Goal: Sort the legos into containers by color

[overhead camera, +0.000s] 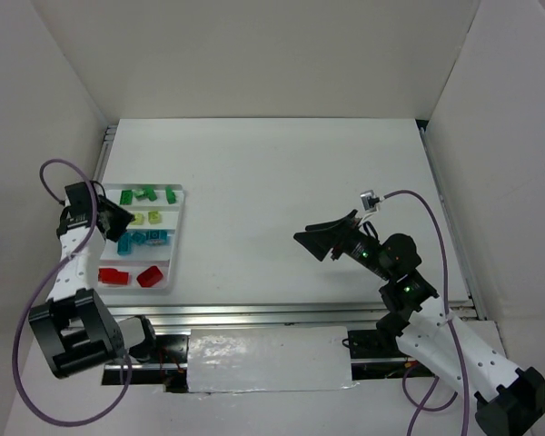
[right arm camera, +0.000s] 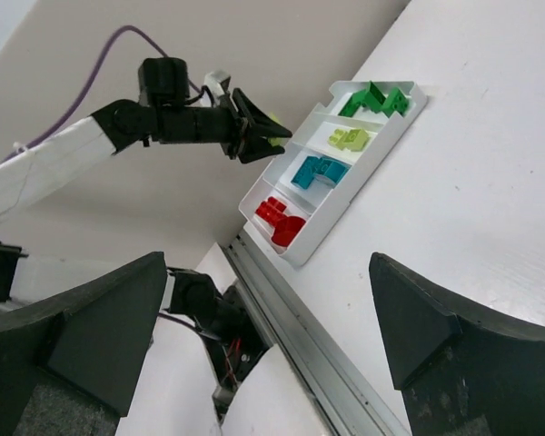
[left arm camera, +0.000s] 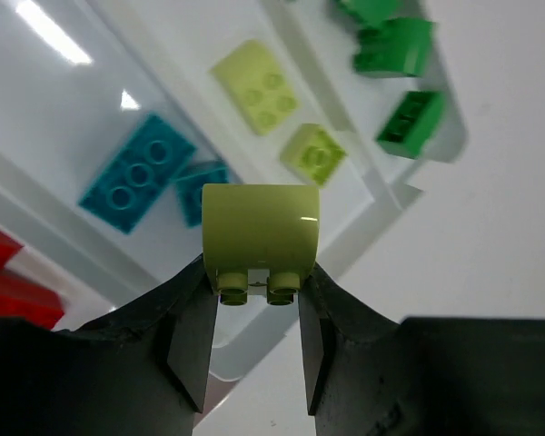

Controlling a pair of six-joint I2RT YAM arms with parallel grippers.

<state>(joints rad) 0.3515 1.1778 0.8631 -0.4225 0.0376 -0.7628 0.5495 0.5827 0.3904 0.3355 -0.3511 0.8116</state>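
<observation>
Left wrist view gives the clearest look: the left end effector (left arm camera: 257,304) is clamped on a lime brick (left arm camera: 260,222), one finger on each side of it, studs facing the camera. The brick hangs in the air above the tray (overhead camera: 177,238), touching nothing but the fingers.

Inside the tray the sorting looks nearly done. Green bricks (overhead camera: 145,193) sit in the farthest slot, two lime bricks (overhead camera: 145,218) in the next, teal bricks (overhead camera: 143,240) after that, and red bricks (overhead camera: 127,275) in the slot nearest the arms. I can see no brick lying outside the tray, so the held one may well be the last.

From overhead, the left arm reaches in over the tray's left edge, about level with the lime slot. So the step in hand is delivery: the brick is picked and carried, not yet dropped.

Next, I'd say, the arm needs to bring the brick squarely over the lime slot, between the two ridges that bound it, and come lower before letting go. The slots are narrow, and a release from height could bounce the brick into the teal or green row.

Over on the table (overhead camera: 282,200), well to the right of the tray, the right end effector (overhead camera: 313,241) hovers with its fingers spread wide and nothing between them.
</observation>
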